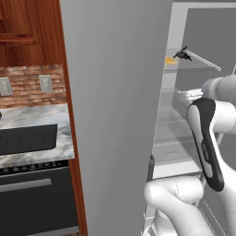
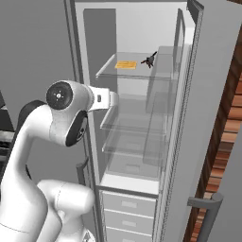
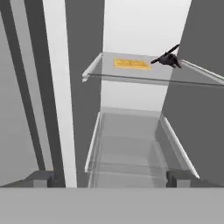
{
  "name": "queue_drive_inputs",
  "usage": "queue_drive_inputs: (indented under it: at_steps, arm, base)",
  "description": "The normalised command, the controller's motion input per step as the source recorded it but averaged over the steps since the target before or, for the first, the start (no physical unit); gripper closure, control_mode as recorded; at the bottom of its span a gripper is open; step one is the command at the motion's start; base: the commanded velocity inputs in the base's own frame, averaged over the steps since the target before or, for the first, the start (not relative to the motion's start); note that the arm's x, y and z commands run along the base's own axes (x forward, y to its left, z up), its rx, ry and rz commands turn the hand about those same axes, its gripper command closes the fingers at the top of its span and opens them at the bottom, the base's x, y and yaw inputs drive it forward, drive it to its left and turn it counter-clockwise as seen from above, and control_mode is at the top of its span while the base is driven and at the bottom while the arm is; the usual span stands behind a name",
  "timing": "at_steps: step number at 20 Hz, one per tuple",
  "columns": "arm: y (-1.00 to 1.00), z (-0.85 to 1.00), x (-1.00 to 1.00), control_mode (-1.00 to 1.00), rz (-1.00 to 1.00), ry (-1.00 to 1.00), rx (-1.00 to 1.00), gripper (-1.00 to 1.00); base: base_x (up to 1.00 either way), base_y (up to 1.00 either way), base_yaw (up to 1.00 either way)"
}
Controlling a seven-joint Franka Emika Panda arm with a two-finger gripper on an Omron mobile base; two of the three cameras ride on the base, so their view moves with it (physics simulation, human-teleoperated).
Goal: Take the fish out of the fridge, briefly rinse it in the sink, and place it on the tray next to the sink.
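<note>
The fridge [image 1: 115, 115] stands open, its tall grey door swung toward me and its pale shelved interior [image 2: 137, 28] exposed. The small dark fish [image 3: 167, 58] lies on the top glass shelf, toward the right rear corner; it is also seen as the fish [image 1: 183, 55] and the fish [image 2: 150, 60] from the base. My gripper [image 3: 111, 179] is open and empty, held in front of the shelves, well below and short of the fish. On the marble counter to the left lies a flat black ridged rectangle [image 1: 27, 138], apparently the tray. The sink is out of view.
A flat yellow-orange item [image 3: 132, 64] lies on the same shelf, left of the fish. Lower glass shelves [image 3: 131, 153] and drawers [image 2: 127, 208] sit beneath. A dark under-counter appliance with a bar handle [image 1: 27, 184] stands left of the fridge. A wooden cabinet [image 1: 23, 27] hangs above.
</note>
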Motion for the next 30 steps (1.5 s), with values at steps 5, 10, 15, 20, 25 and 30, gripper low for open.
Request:
queue_drive_inputs:
  at_steps: [5,10,15,20,25,30]
  arm:
    - [-0.87,0.90,-0.03,-1.00,0.00,-0.29,0.00,-1.00]
    - [-0.99,0.53,0.14,-1.00,0.00,-0.09,0.00,-1.00]
    - [-0.57,0.05,0.70,-1.00,0.00,0.00,0.00,-1.00]
    - [0.26,0.00,0.67,-1.00,0.10,0.10,-0.07,-1.00]
    - [0.21,0.00,0.05,-1.00,0.03,0.00,-0.03,-1.00]
    - [-0.03,0.00,0.60,-1.00,0.00,0.05,0.00,-1.00]
  base:
    - [0.00,0.00,0.00]
    - [0.00,0.00,0.00]
    - [0.00,0.00,0.00]
    - [0.00,0.00,0.00]
    - [0.00,0.00,0.00]
    - [0.00,0.00,0.00]
